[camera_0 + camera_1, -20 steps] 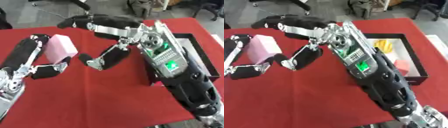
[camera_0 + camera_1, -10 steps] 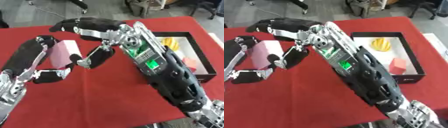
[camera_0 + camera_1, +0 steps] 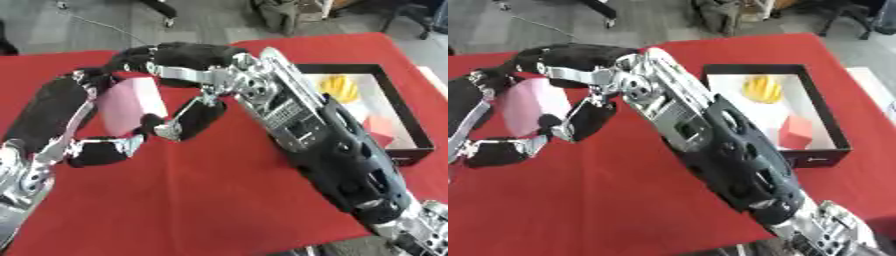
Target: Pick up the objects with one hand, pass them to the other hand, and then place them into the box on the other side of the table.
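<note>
Left eye view: a red table (image 3: 219, 200) fills most of the frame. At about nine o'clock, the robot's left hand (image 3: 61, 115) holds a pale pink block (image 3: 129, 104), with black fingers curled behind it and the thumb along its lower edge, so the hand is grasping the block above the cloth. The right hand (image 3: 188, 65) reaches in from the lower right along a long black and silver arm. Its fingers arch over the top of the pink block at about eleven o'clock, and its thumb (image 3: 194, 120) points down just right of the block's lower corner. The fingers curve around the block, though whether they press on it is unclear. At three o'clock sits a black box (image 3: 404, 112) with a white floor.

Right eye view: the same box shows more fully at about two o'clock. Inside it, a yellow object (image 3: 763, 89) lies toward the far end and a red block (image 3: 795, 131) lies nearer, well apart from each other. The pink block sits at nine o'clock, between both hands, well apart from the box.
</note>
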